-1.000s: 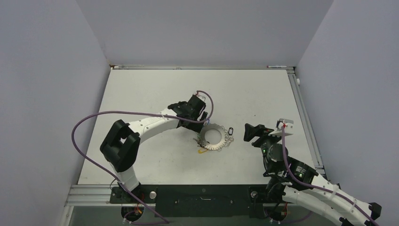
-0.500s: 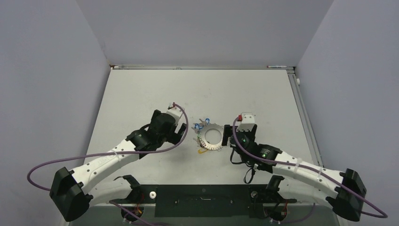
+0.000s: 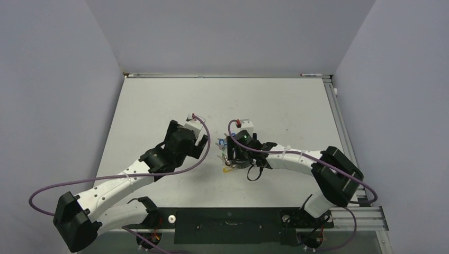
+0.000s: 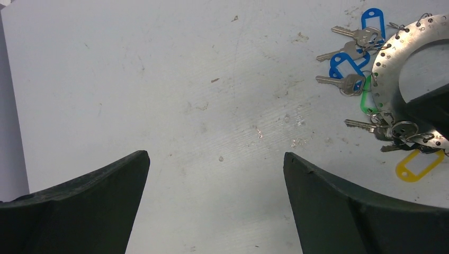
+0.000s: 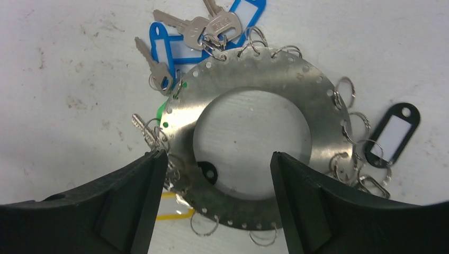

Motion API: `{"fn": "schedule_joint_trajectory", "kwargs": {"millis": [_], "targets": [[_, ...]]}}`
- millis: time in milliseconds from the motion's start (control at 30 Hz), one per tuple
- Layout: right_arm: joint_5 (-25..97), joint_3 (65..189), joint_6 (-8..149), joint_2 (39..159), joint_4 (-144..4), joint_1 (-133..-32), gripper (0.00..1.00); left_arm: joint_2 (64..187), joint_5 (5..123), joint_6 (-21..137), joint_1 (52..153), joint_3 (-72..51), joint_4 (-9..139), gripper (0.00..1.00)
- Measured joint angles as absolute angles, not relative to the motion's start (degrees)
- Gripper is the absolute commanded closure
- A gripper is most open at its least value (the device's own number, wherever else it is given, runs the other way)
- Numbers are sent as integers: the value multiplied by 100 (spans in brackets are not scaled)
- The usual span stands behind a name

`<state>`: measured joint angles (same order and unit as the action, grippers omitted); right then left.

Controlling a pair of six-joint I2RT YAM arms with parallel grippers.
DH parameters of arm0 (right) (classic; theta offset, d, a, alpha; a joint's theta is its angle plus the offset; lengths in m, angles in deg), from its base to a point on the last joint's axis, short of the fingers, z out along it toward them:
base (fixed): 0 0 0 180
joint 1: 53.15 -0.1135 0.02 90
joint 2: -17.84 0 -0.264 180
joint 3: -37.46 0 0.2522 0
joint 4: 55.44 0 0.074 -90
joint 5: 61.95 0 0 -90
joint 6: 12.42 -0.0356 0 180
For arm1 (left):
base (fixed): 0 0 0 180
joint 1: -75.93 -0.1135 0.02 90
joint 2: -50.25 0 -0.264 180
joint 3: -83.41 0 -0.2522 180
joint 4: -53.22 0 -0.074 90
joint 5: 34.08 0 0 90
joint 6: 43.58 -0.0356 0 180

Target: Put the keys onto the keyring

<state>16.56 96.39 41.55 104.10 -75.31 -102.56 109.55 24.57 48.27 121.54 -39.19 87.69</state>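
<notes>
While right fingers (image 5: 114, 211) hang spread over keyring (image 5: 254, 71), left fingers (image 4: 79, 211) gape apart near keys (image 4: 347, 83).

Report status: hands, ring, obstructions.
Left hand open, beside ring. Right hand open, above ring. Keys flat at its rim. Nothing blocking.

In the top view the keyring (image 3: 230, 160) is largely covered by the right gripper (image 3: 236, 152), and the keys (image 3: 227, 142) at its far-left rim are too small to be counted. In the left wrist view the ring is cut off by the right edge. In the right wrist view its near rim and the yellow tag (image 5: 177, 215) are partly hidden by that gripper.
</notes>
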Motion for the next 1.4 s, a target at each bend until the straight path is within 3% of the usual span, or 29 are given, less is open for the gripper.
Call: {"fn": "schedule_joint_trajectory", "kwargs": {"millis": [333, 700, 900, 1400], "targets": [[2854, 10518, 4420, 11888, -6935, -9968, 39, 10914, 2459, 4678, 12165, -3919, 8643, 4], [4388, 11340, 4033, 12965, -5612, -10324, 33, 10894, 2393, 4512, 12163, -3922, 8627, 4], [4579, 12369, 3740, 13866, -5212, -9863, 31, 10833, 2306, 4446, 12165, -3963, 8597, 4], [3731, 11895, 4695, 12998, -6331, -9410, 31, 10824, 2299, 4422, 12165, -3998, 8597, 4]]}}
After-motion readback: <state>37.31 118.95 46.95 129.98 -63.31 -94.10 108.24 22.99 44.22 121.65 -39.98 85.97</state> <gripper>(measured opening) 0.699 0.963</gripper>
